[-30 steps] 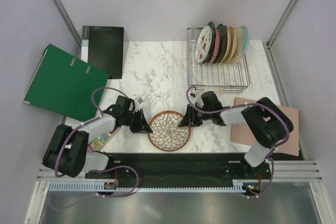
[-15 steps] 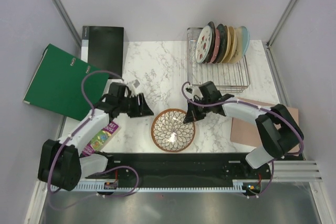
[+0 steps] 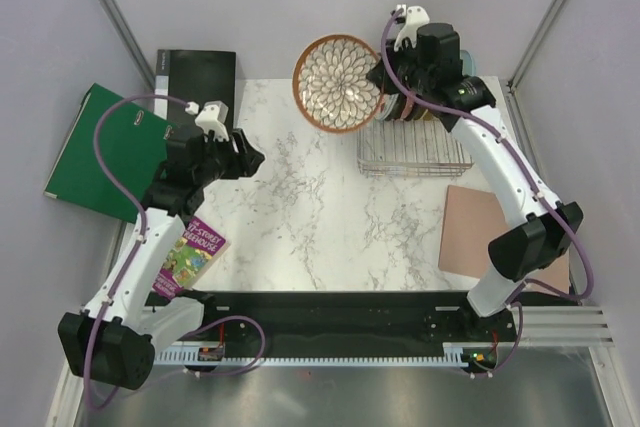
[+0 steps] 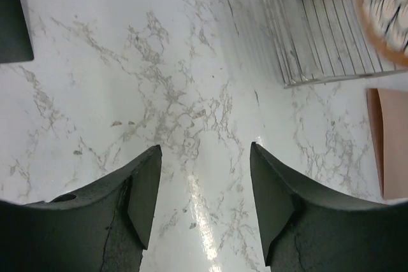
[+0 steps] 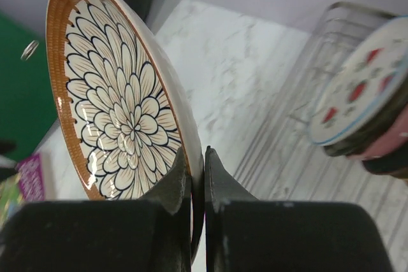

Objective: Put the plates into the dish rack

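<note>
The right gripper [image 5: 196,160] clamps the rim of the brown petal plate [image 3: 338,83], holding it in the air beside the dish rack [image 3: 415,152]. The left gripper [image 4: 204,154] hangs with its fingers apart over the table [image 3: 300,207].

Table: I'm looking at a white marble-patterned tabletop [image 3: 300,197] with grey veins.
Far right: a silver wire-grid dish rack [image 3: 415,155] stands on it.
Right edge: a flat pinkish-tan rectangular board [image 3: 500,237], on the near side of the rack.
Far left corner: a black rectangular folder [image 3: 195,82], leaning against the back wall.
Left edge: a green ring binder [image 3: 105,152], lying across the edge, just beside the folder.
Near left: a colourful purple-edged booklet [image 3: 190,255], lying flat.
</note>
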Motion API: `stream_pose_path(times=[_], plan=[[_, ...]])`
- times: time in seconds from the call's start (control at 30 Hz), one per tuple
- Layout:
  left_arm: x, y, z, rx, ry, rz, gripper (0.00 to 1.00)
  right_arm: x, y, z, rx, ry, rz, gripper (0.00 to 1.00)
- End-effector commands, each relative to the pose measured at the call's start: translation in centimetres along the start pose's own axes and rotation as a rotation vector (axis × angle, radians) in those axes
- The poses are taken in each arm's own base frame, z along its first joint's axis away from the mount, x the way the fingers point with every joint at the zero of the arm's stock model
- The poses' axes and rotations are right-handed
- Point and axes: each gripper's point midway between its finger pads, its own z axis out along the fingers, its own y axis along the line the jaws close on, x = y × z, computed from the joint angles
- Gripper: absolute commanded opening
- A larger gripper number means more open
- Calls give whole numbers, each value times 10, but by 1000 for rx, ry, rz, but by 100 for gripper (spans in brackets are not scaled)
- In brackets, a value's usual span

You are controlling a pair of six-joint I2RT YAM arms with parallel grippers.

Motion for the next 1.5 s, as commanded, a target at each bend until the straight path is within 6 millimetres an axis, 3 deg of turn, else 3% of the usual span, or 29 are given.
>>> stream_pose_path(times=[0.0, 0.03, 0.07, 0.1, 0.13, 0.2, 0.47, 0.87, 1.2, 1.47], plan=[[28, 3, -2, 30, 48, -90, 64, -79, -68, -7, 454, -308, 105, 0], [29, 2, -4, 44, 41, -116, 64, -81, -78, -4, 538, -330, 108, 0], [32, 3, -5, 42, 44, -130, 64, -90, -70, -5, 585, -372, 98, 0], [36, 10, -5, 28, 48, -147, 64, -99, -85, -18, 740, -438, 103, 0], [37, 10, -5, 30, 49, -155, 64, -97, -82, -13, 790, -439, 57, 0], [39, 13, -5, 24, 49, -159, 64, -105, -91, -21, 908, -507, 55, 0], [41, 13, -1, 33, 57, -145, 64, -89, -119, -5, 1146, -473, -63, 0], [50, 15, 6, 43, 91, -150, 64, -70, -143, 39, 1218, -418, -139, 0], [57, 24, 10, 5, 105, -132, 64, -30, -167, 87, 1282, -310, -204, 0], [62, 27, 12, -6, 114, -142, 64, -8, -177, 87, 1347, -234, -247, 0]])
